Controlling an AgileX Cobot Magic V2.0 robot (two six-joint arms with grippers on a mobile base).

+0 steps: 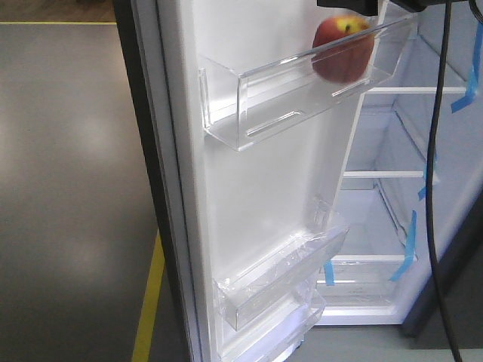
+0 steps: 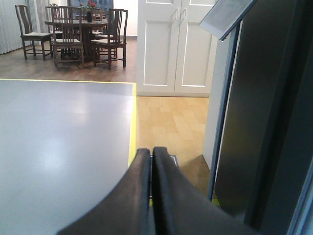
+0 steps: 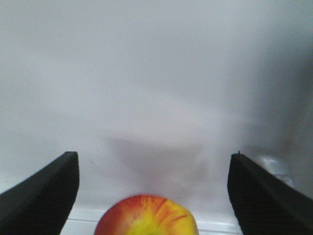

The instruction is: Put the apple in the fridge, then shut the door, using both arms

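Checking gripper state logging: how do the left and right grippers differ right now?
Left gripper is shut, fingers pressed together, holding nothing; right gripper is wide open, not touching the apple. Left looks out over the grey floor; right faces the door, its white inner side. Both have black fingers.

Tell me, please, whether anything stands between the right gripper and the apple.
Nothing visible does. The right gripper is open, and the apple sits uncovered low between its spread fingers, inside the upper clear door bin.
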